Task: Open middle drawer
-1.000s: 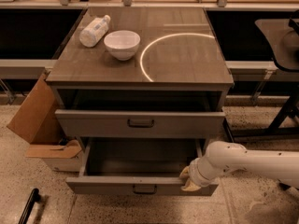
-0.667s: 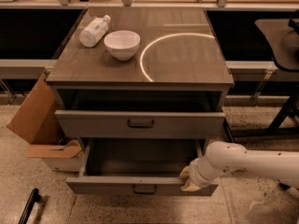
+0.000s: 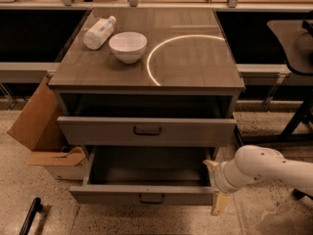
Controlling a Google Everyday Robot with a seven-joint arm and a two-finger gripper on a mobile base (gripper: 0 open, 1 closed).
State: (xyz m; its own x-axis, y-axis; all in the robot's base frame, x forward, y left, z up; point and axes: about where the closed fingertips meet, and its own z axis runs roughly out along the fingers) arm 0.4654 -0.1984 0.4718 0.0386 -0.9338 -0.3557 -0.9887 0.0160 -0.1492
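The middle drawer is a wide grey drawer with a small dark loop handle. It stands pulled far out and its inside looks empty. My gripper is at the drawer's front right corner on a white arm that comes in from the right. It is open. One finger is just inside the front panel and the other hangs in front of it. The taller-fronted top drawer above is pulled out a little. The lowest drawer is hidden under the open one.
A white bowl and a white bottle lying on its side are on the cabinet top. An open cardboard box stands on the floor at the left. A dark table leg is at the right and a black bar at the lower left.
My gripper has shifted a little to the right at the drawer's corner and its fingers stand wider apart. The drawers have not moved.
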